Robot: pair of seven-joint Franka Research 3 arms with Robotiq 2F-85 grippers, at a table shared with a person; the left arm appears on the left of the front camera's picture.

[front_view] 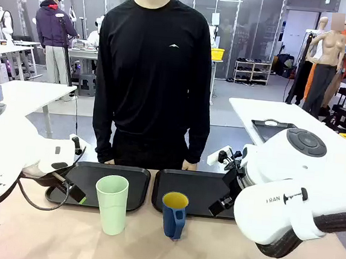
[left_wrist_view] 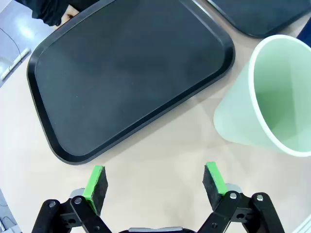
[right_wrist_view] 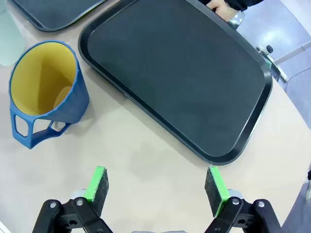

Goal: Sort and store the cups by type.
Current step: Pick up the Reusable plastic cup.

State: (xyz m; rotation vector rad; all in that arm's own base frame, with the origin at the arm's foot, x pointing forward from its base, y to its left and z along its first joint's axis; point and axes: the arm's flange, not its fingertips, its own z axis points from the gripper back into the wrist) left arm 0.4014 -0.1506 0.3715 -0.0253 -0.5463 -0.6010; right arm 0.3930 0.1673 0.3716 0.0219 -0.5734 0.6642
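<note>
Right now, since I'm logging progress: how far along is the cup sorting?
Done: nothing; neither cup sits on the left tray or the right tray. In hand: nothing; the left end effector and right end effector are open, gripping nothing. Left: the mint tumbler and the blue mug stand on the table before the trays, both unstored.

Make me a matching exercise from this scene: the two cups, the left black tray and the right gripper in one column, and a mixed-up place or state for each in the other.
Column one:
1. tall pale mint-green plastic tumbler
2. short dark blue mug with yellow inside
3. left black rectangular plastic tray
4. right gripper

Column two:
a. open, holding nothing
b. upright, in front of the right black tray
c. lies flat behind the tumbler
d. upright, in front of the left tray

Pairs: 1-d, 2-b, 3-c, 4-a
</note>
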